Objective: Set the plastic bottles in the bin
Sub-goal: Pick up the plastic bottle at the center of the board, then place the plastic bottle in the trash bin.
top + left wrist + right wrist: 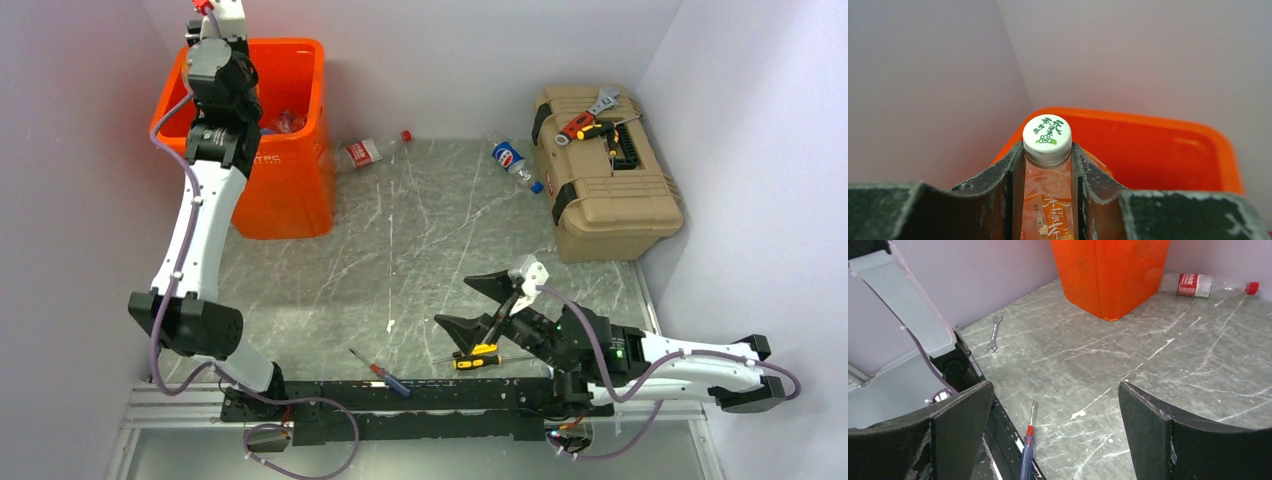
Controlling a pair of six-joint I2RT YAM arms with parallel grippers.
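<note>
Nearest the lens, my left end effector (pixel 1048 151) is clamped on the neck of an orange-labelled bottle (pixel 1047 205). Its fingers (pixel 998 175) press both sides just under the white cap (pixel 1047 136). The bottle's long axis runs down across the fingers, cap up. Just beyond and below it is the rolled rim of the bin (pixel 1148 120), so I judge that I am holding the bottle over the bin's left side and that the drop depends on its being over the opening, not the rim. My right end effector (pixel 1055 386) is held level well above the tabletop (pixel 1128 340) with jaws spread wide, holding nothing, a screwdriver (pixel 1027 450) beneath it. Farther out, a red-labelled bottle (pixel 372 150) lies on its side just beside the bin's right wall, cap pointing right. A blue-labelled bottle (pixel 515 160) lies against the toolbox (pixel 610 180), and my right arm is the nearer one to it.
</note>
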